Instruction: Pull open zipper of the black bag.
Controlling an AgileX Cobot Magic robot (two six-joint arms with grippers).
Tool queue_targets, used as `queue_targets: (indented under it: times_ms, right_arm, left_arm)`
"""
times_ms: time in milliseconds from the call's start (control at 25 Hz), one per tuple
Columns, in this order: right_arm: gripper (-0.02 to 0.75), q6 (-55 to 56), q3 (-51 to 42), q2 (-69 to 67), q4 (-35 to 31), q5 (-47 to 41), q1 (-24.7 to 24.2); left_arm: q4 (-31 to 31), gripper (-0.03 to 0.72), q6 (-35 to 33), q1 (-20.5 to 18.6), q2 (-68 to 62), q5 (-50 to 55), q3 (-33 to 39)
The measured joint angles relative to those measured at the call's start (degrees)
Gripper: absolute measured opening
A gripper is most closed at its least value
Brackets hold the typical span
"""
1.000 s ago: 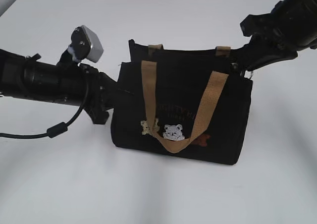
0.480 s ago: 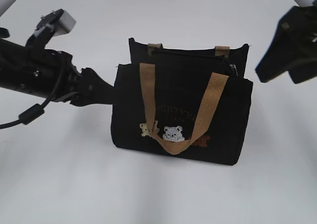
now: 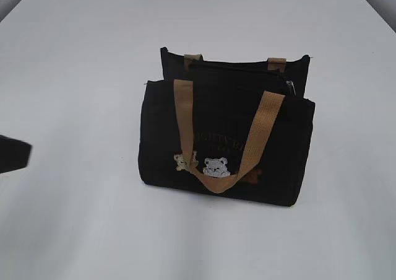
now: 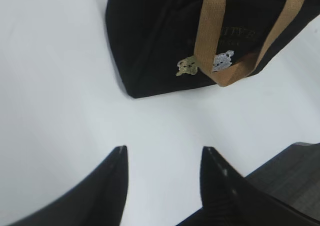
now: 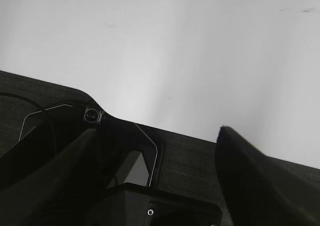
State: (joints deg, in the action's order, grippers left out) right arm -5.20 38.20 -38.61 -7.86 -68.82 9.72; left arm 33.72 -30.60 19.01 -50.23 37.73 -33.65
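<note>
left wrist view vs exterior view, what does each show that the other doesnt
Only the left wrist view shows the left gripper's two dark fingers apart over bare table, and a dark floor strip past the table edge.

Only the exterior view shows the top of the black bag: the zipper slider at the right end, and the rear tan handle ends.

Both show the bag's front with its bear patches, the front tan handle and the white table.

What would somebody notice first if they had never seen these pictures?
First, the black bag standing alone in the middle of the white table, with tan handles and little bear patches low on its front. Its top gapes open, the silver zipper slider at the right end. The left gripper hangs open over bare table, away from the bag.
</note>
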Motion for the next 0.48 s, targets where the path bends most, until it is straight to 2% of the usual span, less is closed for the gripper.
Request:
queue_targets:
  times_ms: [200,280,360,480]
  right_arm:
    - [0.545,-1.9,-6.7,14.3,1.7,1.5,0.0]
    - [0.535,-2.7,-8.9,19.3,2.1,3.0,0.0]
    - [0.52,-3.1,-10.0,23.7,2.1,4.6,0.0]
    - [0.512,-3.4,-10.2,29.1,2.2,5.4,0.0]
  left_arm:
    - [-18.4,0.354,16.7,0.0,19.1,8.7,0.5]
    - [-26.0,0.354,21.4,0.0,24.6,12.7,1.1]
    - [-30.9,0.353,24.6,0.0,30.1,16.2,1.7]
    - [-33.4,0.349,26.2,-0.1,36.7,17.6,1.8]
